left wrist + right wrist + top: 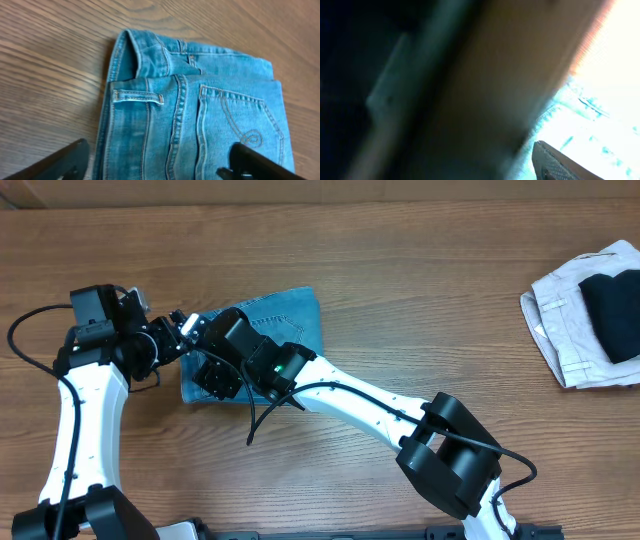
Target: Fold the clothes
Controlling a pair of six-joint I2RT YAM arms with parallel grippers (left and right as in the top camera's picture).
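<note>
Jeans [290,315] are lying folded into a compact light-blue bundle on the wooden table [420,250], with a stitched back pocket facing up. The left gripper [160,167] is hovering at the jeans' left edge, and its fingers [60,162] are standing wide apart, one on each side of the waistband end. The right gripper [215,375] is hanging over the jeans' near left corner. Its wrist view is blurring out and showing only one finger pad [560,162], so whether its fingers are apart or together cannot be told. An off-white garment [560,320] with a black garment [615,310] on top is sitting well to the right of the jeans.
</note>
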